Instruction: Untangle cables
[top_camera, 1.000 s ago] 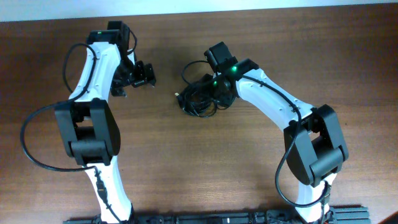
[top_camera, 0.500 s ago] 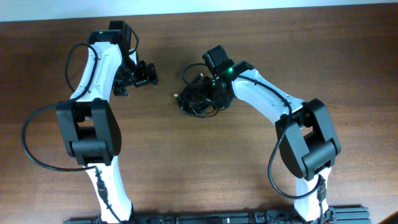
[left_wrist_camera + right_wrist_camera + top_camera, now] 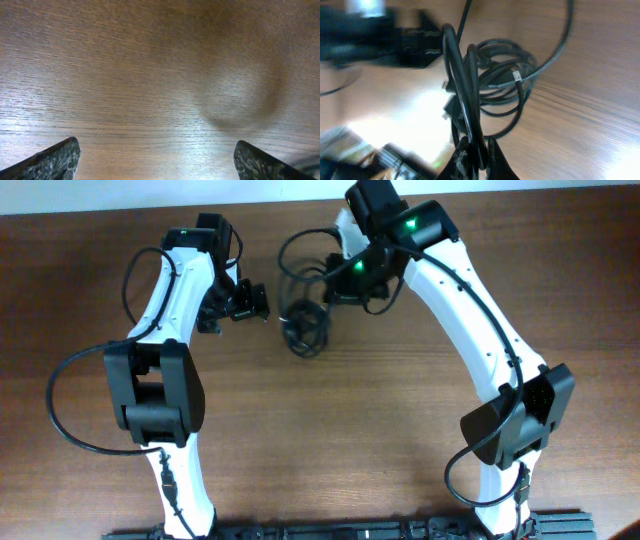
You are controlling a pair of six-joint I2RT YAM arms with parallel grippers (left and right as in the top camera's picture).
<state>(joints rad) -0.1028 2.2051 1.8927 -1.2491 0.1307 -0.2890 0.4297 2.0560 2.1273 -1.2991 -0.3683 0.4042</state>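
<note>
The cables [image 3: 304, 330] block the far middle of the table [image 3: 330, 440], whose near half lies open

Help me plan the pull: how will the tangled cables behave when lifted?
Probably floppy: the tangled cables drape in loose loops from the right end effector. Likely light, since the cords look thin. They may snag rather than slide apart, since several loops cross tightly.

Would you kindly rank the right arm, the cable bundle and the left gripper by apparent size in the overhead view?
Largest: right arm.
Next: cable bundle, loops included, though held nearer the camera.
Smallest: left gripper.
</note>
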